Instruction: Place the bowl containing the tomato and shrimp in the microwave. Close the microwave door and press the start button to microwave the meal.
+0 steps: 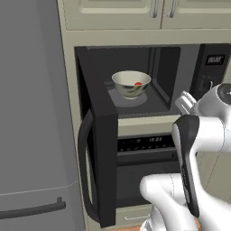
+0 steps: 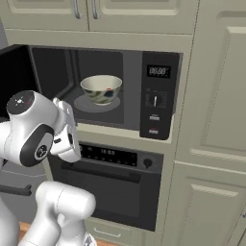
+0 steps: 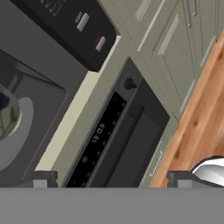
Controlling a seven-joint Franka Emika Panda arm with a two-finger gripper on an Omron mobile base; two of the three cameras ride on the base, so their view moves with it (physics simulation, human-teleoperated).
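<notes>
While the microwave door [image 1: 100, 149] hangs swung out to the left, its curved black bar handle [image 1: 83, 167] toward the near side, the bowl [image 1: 131, 84] sits inside the microwave [image 2: 103, 91] on a pale round turntable [image 2: 93, 104]. The bowl is deep, glossy and grey-white with a faint leafy pattern outside, and the small red tomato [image 1: 138, 84] shows within it; the shrimp is too small to make out. The gripper [image 3: 109, 180] is drawn back out of the cavity, nearer and lower than the bowl, well apart from it, its two dark fingers [image 3: 43, 178] spread wide and holding nothing. To the right runs the black control strip [image 2: 156, 98] with a lit display, a knob and small buttons. Below lies the black oven [image 2: 113, 185], matte with a horizontal handle, set in smooth beige panelled cabinetry [image 2: 211, 96].
</notes>
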